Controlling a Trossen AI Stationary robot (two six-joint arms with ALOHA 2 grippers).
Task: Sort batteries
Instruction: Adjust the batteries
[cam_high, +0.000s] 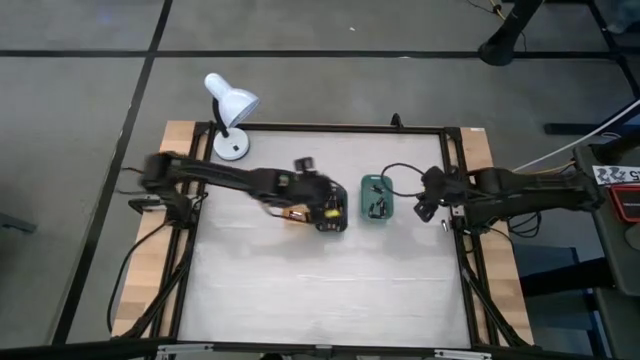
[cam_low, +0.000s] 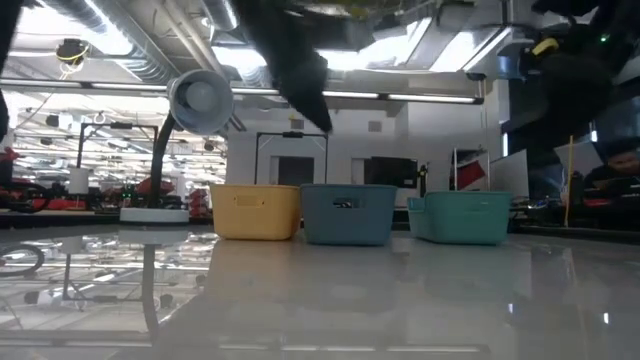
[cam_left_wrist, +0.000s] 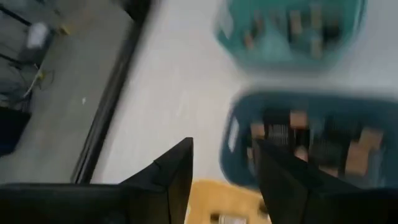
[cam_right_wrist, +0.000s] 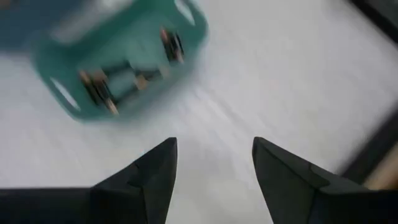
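Left gripper (cam_left_wrist: 221, 180): jaws apart, empty, hovering at centre frame over my orange tray (cam_left_wrist: 224, 202). Batteries (cam_left_wrist: 311, 140) lie just beyond in the blue tray (cam_left_wrist: 239, 134), more in the green tray (cam_high: 377, 197). Right gripper (cam_right_wrist: 214, 168): spread, empty, farther right.

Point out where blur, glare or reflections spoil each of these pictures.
Left wrist view: motion blur smears the dark teal tray and its batteries. Right wrist view: the green tray is streaked the same way. Low view: the glossy table mirrors the trays and lamp; ceiling lights glare. High view: the left gripper is soft.
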